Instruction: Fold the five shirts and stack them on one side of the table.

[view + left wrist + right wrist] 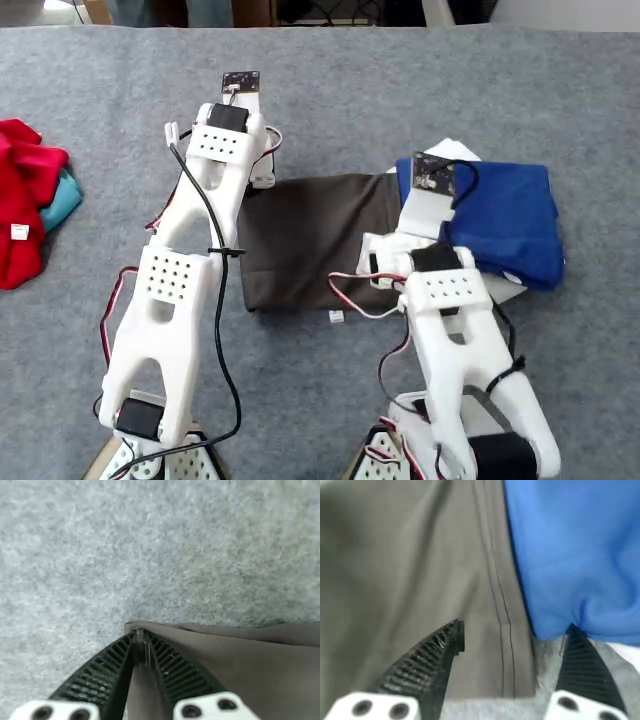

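Two shirts at the far left of the table point(330, 90), are they?

Yes: a red shirt point(22, 200) lies crumpled at the edge, and a teal shirt point(64, 200) shows from under its right side.

And further along?

The left pincer point(140, 641) is down at the far left corner of the dark shirt point(320, 240), which lies spread flat in the middle of the table. Its jaws are pressed together with that corner of cloth nipped between them.

What about the other one?

The right pincer point(514, 632) hangs over the dark shirt's right edge, just where the blue shirt point(505, 220) meets it. Its jaws stand wide apart and hold nothing. One tip is above the dark cloth, the other at the blue hem. I cannot tell whether either tip touches the cloth.

How does the blue shirt lie?

Folded, at the right of the table, on top of a white shirt point(455, 150) whose edges show at its far side and its near side.
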